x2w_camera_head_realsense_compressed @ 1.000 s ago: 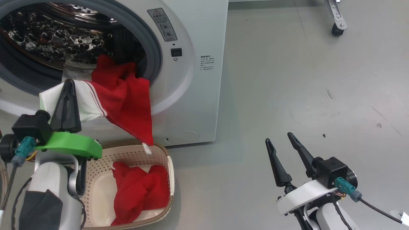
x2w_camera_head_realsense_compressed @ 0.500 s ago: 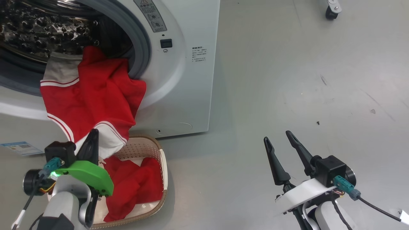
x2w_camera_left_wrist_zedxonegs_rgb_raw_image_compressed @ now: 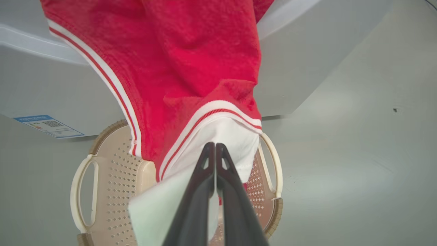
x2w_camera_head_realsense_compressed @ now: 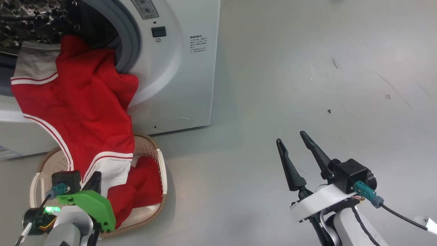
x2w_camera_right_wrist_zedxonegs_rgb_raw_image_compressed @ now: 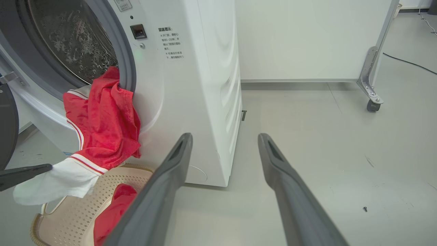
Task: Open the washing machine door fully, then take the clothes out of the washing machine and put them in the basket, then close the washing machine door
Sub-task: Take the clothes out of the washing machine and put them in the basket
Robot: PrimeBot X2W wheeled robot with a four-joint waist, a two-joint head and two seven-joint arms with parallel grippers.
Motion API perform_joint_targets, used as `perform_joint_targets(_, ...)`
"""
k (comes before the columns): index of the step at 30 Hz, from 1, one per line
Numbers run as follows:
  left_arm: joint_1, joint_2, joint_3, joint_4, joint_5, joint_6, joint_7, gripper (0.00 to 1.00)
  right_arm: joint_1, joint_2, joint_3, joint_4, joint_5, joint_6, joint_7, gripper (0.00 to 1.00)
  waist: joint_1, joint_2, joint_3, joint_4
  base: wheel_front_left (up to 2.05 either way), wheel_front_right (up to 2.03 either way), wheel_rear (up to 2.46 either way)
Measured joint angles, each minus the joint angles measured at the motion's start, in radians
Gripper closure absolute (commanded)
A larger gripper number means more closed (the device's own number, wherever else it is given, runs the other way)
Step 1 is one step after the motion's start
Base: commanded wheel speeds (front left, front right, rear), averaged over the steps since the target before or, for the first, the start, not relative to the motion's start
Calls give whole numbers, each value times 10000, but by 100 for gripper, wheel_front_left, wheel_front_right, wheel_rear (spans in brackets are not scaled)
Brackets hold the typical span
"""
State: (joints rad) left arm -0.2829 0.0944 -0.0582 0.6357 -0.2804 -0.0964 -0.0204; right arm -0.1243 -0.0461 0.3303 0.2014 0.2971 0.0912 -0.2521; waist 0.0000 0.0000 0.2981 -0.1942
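Observation:
A red garment [x2w_camera_head_realsense_compressed: 82,102] with white panels and striped trim hangs out of the washing machine [x2w_camera_head_realsense_compressed: 177,68] from its steel drum [x2w_camera_right_wrist_zedxonegs_rgb_raw_image_compressed: 75,44], down to the cream basket [x2w_camera_head_realsense_compressed: 150,150]. My left gripper [x2w_camera_head_realsense_compressed: 95,177] is shut on the garment's white lower panel [x2w_camera_left_wrist_zedxonegs_rgb_raw_image_compressed: 225,136] just above the basket [x2w_camera_left_wrist_zedxonegs_rgb_raw_image_compressed: 82,191]. A second red garment [x2w_camera_head_realsense_compressed: 143,188] lies in the basket. My right gripper [x2w_camera_head_realsense_compressed: 291,136] stands open and empty over bare floor to the machine's right, also shown as gripper [x2w_camera_right_wrist_zedxonegs_rgb_raw_image_compressed: 225,136]. The door's black ring [x2w_camera_right_wrist_zedxonegs_rgb_raw_image_compressed: 6,126] shows at the right wrist view's left edge.
A blue label [x2w_camera_left_wrist_zedxonegs_rgb_raw_image_compressed: 47,125] sits low on the machine's front. A white partition on a caster [x2w_camera_right_wrist_zedxonegs_rgb_raw_image_compressed: 372,106] stands behind, with a cable on the floor beyond it. A small screw [x2w_camera_right_wrist_zedxonegs_rgb_raw_image_compressed: 365,208] lies on the grey floor to the right.
My left gripper has come down from drum height to the basket, drawing the garment further out of the drum. The head camera has shifted. The right gripper has kept its pose.

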Motion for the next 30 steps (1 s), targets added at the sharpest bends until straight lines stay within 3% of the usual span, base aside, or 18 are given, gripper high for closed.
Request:
perform_joint_targets(17, -690, 489, 36, 1455, 184, 207, 458, 100, -618, 2, 90, -267, 77, -46, 0, 0, 0, 0, 1469, -770, 0, 0, 0)
perform_joint_targets(30, -1208, 500, 40, 2466, 198, 247, 405, 100, -807, 4, 13, -290, 104, -127, 0, 0, 0, 0, 1968, -1109, 0, 0, 0)
